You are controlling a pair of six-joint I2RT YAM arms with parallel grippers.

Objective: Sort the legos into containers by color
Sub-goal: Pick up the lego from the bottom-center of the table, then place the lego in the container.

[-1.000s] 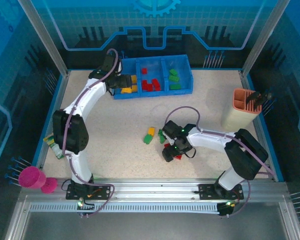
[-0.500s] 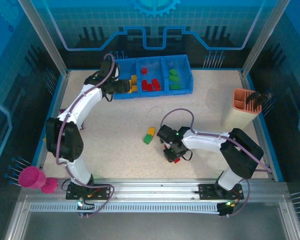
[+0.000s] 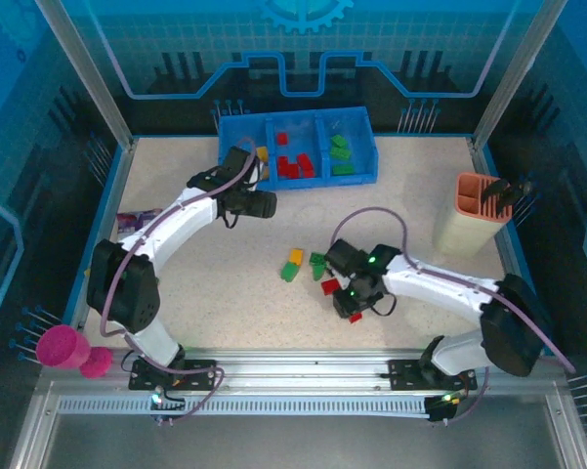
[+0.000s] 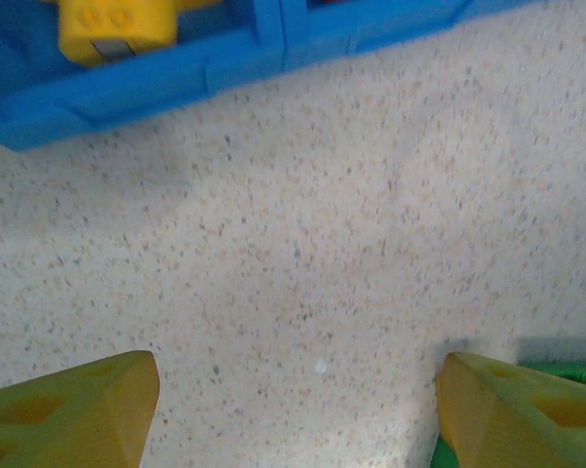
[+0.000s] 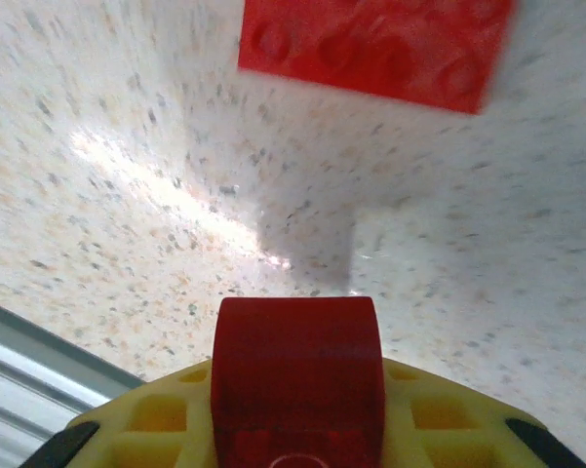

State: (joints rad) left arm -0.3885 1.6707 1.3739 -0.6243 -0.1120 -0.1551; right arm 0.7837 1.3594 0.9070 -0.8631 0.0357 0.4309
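The containers are three compartments of a blue tray (image 3: 298, 178) at the back, with yellow, red and green legos in them. Several yellow legos lie in the left compartment. My left gripper (image 3: 266, 204) (image 4: 297, 375) hovers open over bare table just in front of the tray. My right gripper (image 3: 356, 309) (image 5: 294, 409) is shut on a red lego (image 3: 356, 317) (image 5: 294, 370). Another red lego (image 3: 329, 286) (image 5: 375, 49) lies on the table close ahead of it. Green legos (image 3: 317, 264) and an orange-yellow lego (image 3: 295, 256) lie loose mid-table.
An orange-pink slotted holder (image 3: 474, 210) stands at the right edge. A magenta cup (image 3: 62, 346) sits outside the near-left corner and a purple packet (image 3: 132, 222) lies at the left edge. The metal rail (image 3: 303, 376) runs along the near edge.
My left gripper has pulled back from the tray toward the table's middle. My right gripper has shut on the red lego and shifted slightly right.
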